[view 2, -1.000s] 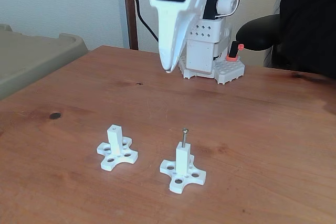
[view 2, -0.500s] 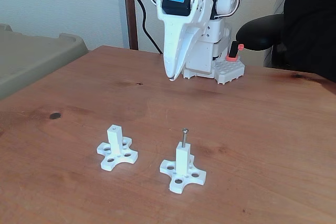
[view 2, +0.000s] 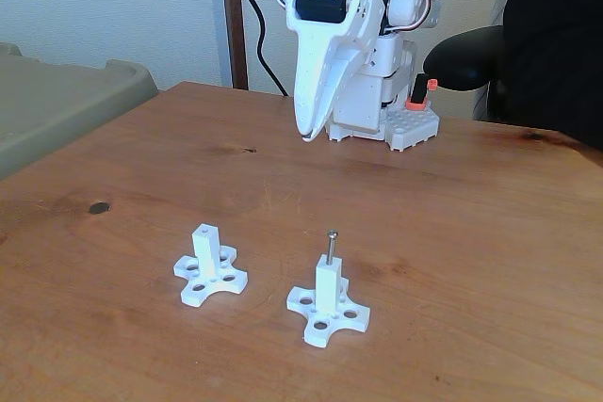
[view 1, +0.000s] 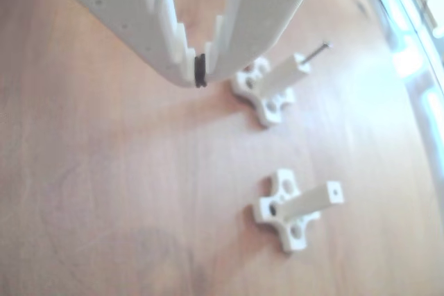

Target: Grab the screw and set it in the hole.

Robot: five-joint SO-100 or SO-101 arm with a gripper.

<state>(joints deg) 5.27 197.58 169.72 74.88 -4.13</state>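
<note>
The thin dark screw [view 2: 332, 244] stands upright in the top hole of the right white post [view 2: 328, 291] on the wooden table; in the other view the screw [view 1: 316, 51] sticks out of that post [view 1: 280, 77]. The left post [view 2: 204, 249] has its end-face hole [view 2: 204, 229] empty, and the other view shows this hole [view 1: 336, 190] open too. My white gripper [view 2: 306, 135] hangs shut and empty well behind both posts, close to the arm's base. In the other view its fingertips [view 1: 189, 66] meet with nothing between them.
The arm's base [view 2: 382, 110] with an orange clamp [view 2: 419, 91] sits at the table's far edge. A grey-green bin [view 2: 66, 101] stands off the left side, a black chair arm [view 2: 466, 58] at the right. A dark knot [view 2: 98, 207] marks the wood.
The gripper has drawn back a little toward the arm's base and to the right, staying shut. The screw and both posts have not moved.
</note>
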